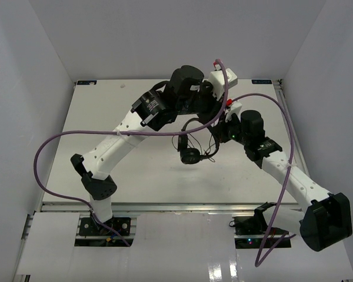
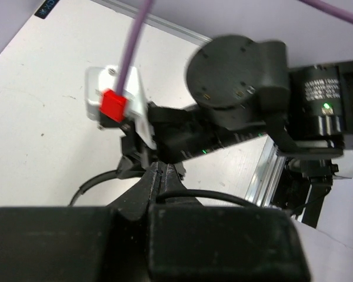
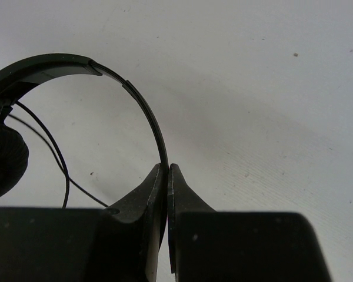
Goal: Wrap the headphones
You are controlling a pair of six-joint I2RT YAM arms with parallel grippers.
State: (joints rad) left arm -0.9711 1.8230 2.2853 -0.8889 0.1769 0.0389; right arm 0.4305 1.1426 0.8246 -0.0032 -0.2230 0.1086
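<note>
With the small black on-ear headphones (image 1: 190,155) held over the middle of the white table (image 1: 123,176), the right gripper (image 3: 167,176) clamped on their thin headband (image 3: 142,108) and the left gripper (image 2: 159,176) closed, seemingly on the thin black cable (image 2: 223,200), the left does best winding tautly while the right holds steady.

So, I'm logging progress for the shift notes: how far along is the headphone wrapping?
Done: the right gripper is shut on the headband, holding the headphones. In hand: the left gripper is shut, apparently pinching the cable. Left: the wrapping itself; the cable hangs in loose loops beside the earcup, with no turns visible around the headphones.
</note>
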